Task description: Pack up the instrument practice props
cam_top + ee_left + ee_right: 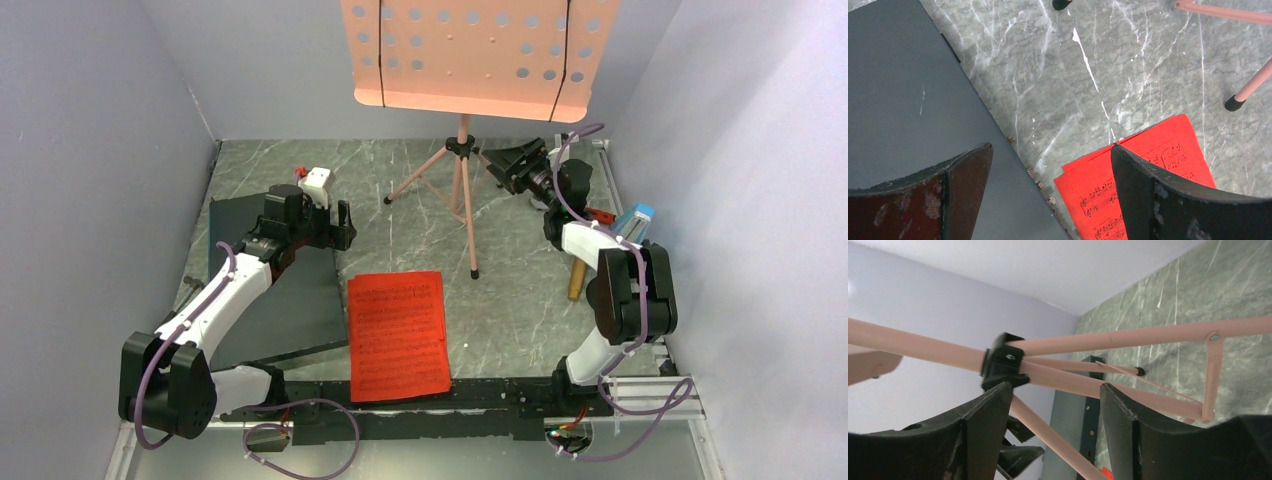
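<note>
The pink music stand stands at the back middle, its perforated desk high up. The red sheet-music pages lie flat at the front middle. The small blue metronome sits by the right wall. A gold, tan stick, perhaps the microphone, shows beside the right arm. My left gripper is open and empty, hovering over the gap between the slab and the pages. My right gripper is open, close to the stand's black hub, with a pink leg seen between its fingers.
A large dark flat slab lies at the left, its edge next to the pages; it also shows in the left wrist view. Something red peeks out behind the right arm. Walls close in on the left, back and right.
</note>
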Tool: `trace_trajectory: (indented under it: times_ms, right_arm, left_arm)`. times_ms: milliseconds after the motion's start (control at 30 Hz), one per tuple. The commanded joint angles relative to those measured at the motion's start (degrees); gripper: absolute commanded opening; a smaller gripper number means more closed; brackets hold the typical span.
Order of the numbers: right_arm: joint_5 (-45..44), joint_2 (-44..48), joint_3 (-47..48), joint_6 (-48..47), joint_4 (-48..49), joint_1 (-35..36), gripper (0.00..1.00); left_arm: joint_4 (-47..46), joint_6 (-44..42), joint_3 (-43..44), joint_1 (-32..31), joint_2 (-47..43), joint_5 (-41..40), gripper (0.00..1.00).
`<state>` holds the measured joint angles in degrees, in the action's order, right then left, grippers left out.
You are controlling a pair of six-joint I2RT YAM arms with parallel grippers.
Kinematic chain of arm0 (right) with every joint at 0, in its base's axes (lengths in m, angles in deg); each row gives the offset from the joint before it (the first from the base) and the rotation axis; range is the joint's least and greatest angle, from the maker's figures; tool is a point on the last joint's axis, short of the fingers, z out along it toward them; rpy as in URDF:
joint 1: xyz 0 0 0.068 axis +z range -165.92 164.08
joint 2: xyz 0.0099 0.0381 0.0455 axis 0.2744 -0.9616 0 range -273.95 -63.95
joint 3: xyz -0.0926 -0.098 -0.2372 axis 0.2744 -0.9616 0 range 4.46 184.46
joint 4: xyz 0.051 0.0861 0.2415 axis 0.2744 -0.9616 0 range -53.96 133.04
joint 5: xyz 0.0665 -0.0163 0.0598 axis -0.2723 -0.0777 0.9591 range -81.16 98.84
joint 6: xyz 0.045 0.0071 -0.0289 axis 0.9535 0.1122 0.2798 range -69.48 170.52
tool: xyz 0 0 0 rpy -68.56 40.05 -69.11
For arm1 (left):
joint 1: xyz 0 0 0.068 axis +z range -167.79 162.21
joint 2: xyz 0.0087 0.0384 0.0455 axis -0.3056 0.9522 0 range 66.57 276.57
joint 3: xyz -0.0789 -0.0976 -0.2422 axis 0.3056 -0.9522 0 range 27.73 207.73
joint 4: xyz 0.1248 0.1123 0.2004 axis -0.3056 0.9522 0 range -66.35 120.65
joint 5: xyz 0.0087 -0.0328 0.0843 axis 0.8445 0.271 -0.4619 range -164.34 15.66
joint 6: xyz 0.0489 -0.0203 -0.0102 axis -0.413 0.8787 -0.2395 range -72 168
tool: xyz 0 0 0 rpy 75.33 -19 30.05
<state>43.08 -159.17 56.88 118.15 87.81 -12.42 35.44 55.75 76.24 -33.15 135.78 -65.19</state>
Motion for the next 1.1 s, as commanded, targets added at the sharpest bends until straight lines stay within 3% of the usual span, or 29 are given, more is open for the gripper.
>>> trace_trajectory:
  times_ms: [0, 300, 467, 1067]
  right_arm:
    - [-4.0, 5.4, 0.5, 4.5, 0.6, -0.3, 0.72]
    - [-6.1, 6.4, 5.3, 10.0, -8.3, 1.0, 0.75]
    - [-6.5, 5.6, 6.2, 12.7, -11.1, 2.0, 0.69]
    - [-4.5, 3.9, 7.0, 15.5, -7.9, 3.7, 0.56]
  left_arm:
    - [-1.6, 0.3, 1.0, 0.1, -1.5, 0.3, 0.94]
    - [-2.0, 0.3, 1.1, 0.1, -1.2, 0.3, 0.94]
    - [-1.9, 0.1, 1.1, 0.1, -1.5, 0.1, 0.94]
    - [-1.9, -0.2, 1.2, 0.1, -1.5, 0.4, 0.94]
